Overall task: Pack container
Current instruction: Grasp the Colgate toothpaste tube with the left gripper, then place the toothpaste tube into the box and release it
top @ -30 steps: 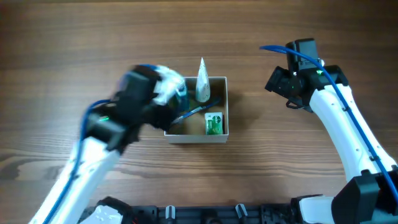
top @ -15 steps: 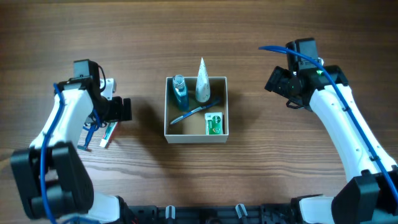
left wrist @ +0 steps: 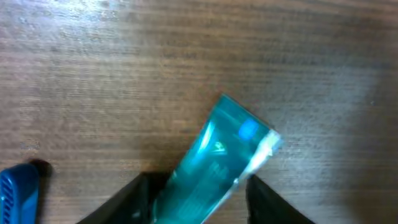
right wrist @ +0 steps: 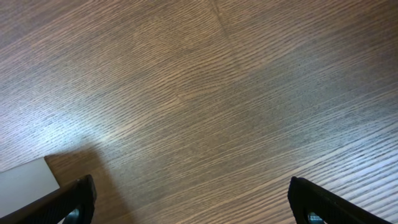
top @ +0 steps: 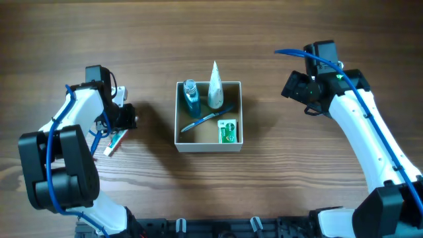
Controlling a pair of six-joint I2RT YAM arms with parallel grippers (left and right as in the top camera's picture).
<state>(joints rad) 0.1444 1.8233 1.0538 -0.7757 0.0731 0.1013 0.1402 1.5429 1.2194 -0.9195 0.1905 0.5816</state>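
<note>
At the centre of the overhead frame sits the container [top: 208,147], holding a blue bottle [top: 191,96], a white tube [top: 215,86], a toothbrush [top: 205,120] and a green packet [top: 228,131]. Left of it, the left gripper [left wrist: 199,205] has its fingers either side of a teal tube [left wrist: 217,158] lying on the table [left wrist: 93,74] – whether they pinch it, I cannot tell. At upper right, well apart, the right gripper [right wrist: 193,205] hangs over bare wood – fingers spread wide.
</note>
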